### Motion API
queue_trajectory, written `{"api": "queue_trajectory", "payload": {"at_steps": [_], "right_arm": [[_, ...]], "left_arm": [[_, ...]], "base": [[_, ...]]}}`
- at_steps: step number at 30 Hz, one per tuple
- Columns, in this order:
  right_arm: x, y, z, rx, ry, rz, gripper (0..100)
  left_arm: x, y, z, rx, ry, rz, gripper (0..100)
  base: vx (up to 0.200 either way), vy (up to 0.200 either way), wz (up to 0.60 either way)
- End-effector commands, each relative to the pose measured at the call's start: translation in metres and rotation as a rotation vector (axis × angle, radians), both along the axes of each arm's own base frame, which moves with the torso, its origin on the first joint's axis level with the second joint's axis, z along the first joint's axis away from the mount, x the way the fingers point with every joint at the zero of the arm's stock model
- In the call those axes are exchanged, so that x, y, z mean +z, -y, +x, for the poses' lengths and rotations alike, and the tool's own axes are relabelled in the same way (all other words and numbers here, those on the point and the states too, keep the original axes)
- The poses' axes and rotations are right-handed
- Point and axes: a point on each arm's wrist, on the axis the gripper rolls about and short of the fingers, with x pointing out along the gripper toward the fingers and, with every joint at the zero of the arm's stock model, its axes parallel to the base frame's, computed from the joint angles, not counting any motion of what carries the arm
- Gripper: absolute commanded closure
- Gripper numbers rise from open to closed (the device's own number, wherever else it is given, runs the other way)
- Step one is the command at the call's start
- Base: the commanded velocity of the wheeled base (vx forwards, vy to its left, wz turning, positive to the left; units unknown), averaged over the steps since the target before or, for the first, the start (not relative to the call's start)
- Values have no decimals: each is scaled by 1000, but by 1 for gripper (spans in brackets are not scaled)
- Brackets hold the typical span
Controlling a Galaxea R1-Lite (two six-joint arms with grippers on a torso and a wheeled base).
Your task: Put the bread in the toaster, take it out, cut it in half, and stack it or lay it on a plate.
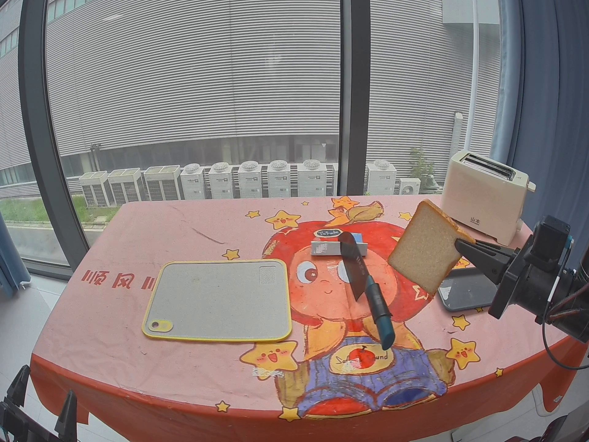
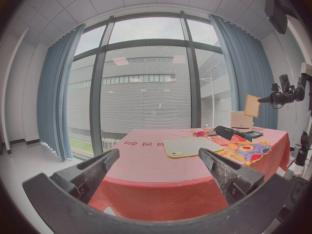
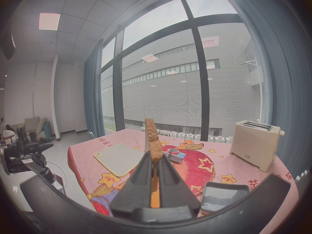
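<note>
Head view: grips bread (image 1: 423,256) in right claw (image 1: 464,245), aloft near toaster (image 1: 485,197); holds left claw (image 2: 158,153) spread wide, empty. Probably leaves toasting, cutting and plating all ahead.

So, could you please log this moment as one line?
right pincer: shut on bread, raised; left pincer: open; toaster: bread not in; knife: on table

This looks like an office-like room in a commercial block. It has grid ceiling tiles (image 3: 74,4) with a panel light (image 3: 49,21), and floor-to-ceiling windows (image 2: 146,91) with blue curtains (image 2: 55,98) face a grey building (image 1: 184,62). A single cloth-covered tabletop (image 1: 153,228) carries a toaster (image 1: 485,194) and a cutting board (image 1: 218,299).
</note>
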Motion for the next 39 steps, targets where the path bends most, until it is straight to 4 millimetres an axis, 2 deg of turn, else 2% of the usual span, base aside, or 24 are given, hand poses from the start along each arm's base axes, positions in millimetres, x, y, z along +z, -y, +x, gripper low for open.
{"api": "queue_trajectory", "payload": {"at_steps": [1,3,15,33,39], "right_arm": [[0,-1,0,6,-2,-1,100],[1,-1,0,4,2,2,100],[2,-5,-3,30,5,7,100],[0,-9,-5,53,-14,22,100],[-1,-13,-7,75,-50,60,100]], "left_arm": [[-5,0,0,-1,-3,-1,0],[-5,0,0,-1,-5,2,0],[-5,0,0,-2,-5,2,0],[-5,0,0,-1,-5,1,0],[-5,0,0,-2,-5,2,0]], "base": [[0,200,0],[0,200,0],[0,0,0],[0,200,0],[0,0,0]]}}
